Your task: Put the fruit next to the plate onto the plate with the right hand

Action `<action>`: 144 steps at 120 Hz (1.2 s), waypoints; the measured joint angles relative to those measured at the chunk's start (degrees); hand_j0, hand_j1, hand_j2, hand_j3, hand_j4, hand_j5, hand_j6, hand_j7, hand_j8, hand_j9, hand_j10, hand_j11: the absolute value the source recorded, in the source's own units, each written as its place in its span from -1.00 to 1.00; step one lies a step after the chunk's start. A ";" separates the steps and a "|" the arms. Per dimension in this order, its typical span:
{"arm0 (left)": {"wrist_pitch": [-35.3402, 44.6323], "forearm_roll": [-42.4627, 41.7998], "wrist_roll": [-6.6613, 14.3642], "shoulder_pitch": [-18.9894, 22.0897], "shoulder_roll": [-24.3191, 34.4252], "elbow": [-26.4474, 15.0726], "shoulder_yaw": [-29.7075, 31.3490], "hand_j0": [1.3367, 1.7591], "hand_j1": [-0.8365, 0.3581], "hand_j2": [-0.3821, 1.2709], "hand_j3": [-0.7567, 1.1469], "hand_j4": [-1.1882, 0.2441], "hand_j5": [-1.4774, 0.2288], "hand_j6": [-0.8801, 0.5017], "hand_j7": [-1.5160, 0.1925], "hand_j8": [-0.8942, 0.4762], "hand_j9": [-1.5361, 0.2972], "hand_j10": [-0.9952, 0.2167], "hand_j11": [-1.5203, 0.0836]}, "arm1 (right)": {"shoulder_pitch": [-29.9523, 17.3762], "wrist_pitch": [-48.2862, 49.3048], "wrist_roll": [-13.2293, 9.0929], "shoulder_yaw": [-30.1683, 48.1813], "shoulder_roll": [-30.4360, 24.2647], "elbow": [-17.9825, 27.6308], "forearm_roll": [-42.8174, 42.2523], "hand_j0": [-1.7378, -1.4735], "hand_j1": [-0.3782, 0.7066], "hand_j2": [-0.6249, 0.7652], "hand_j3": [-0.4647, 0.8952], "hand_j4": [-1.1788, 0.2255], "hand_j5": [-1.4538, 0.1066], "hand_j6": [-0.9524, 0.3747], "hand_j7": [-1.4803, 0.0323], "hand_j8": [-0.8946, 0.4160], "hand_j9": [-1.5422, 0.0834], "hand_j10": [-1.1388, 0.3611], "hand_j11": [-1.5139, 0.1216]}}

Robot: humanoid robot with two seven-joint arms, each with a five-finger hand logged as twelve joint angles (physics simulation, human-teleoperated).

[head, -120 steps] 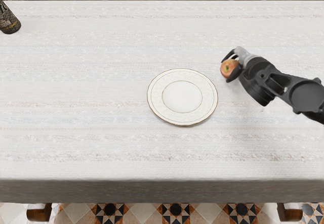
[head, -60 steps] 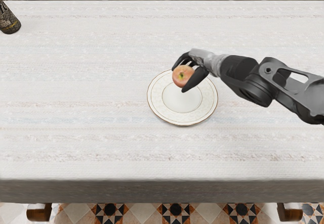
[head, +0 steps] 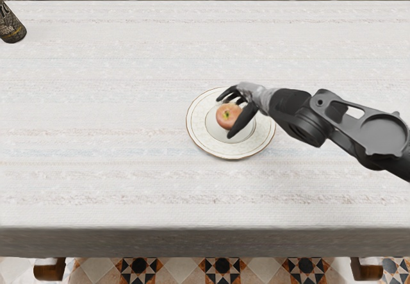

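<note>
The right hand [head: 245, 102] reaches in from the right edge, over the plate [head: 199, 134]. Its dark fingers [head: 229, 94] are open around the apple [head: 225, 116], thumb down the fruit's right side, the grasp released. The apple sits over the plate's centre well, though whether it touches the china is unclear. The white table [head: 128, 66] stretches wide around.

- The right arm [head: 346, 120] comes in from the right edge and reaches leftward, elbow bent and forearm slanting down to the wrist.
- The right robot hand [head: 244, 102] faces left. Its fingers [head: 227, 95] curl over the far side of the apple [head: 226, 115] and its thumb [head: 241, 121] runs down the near side, letting it go.
</note>
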 joint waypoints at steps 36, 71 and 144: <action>0.00 0.00 -0.01 0.00 0.00 0.00 0.00 0.52 0.98 -0.54 -0.20 0.66 0.73 0.27 0.77 0.31 0.68 0.64 0.90 | -6.79 26.04 0.02 20.22 -2.66 5.21 8.39 -0.39 -0.75 -0.09 -0.32 0.54 0.67 0.33 0.76 0.27 0.71 0.38 0.67; 0.00 0.00 -0.01 0.00 0.00 0.00 0.00 0.52 0.98 -0.54 -0.20 0.66 0.73 0.27 0.77 0.30 0.68 0.64 0.90 | -22.63 37.84 0.02 38.28 -11.46 5.97 32.30 -0.40 -0.85 -0.11 -0.32 0.61 0.78 0.38 0.87 0.31 0.82 0.46 0.77; 0.00 0.01 0.01 0.04 0.00 0.00 0.02 0.52 0.98 -0.54 -0.21 0.66 0.73 0.27 0.77 0.30 0.68 0.64 0.90 | -44.77 38.61 0.02 61.05 -15.61 4.95 48.08 -0.40 -0.90 -0.11 -0.32 0.65 0.82 0.40 0.92 0.33 0.86 0.49 0.81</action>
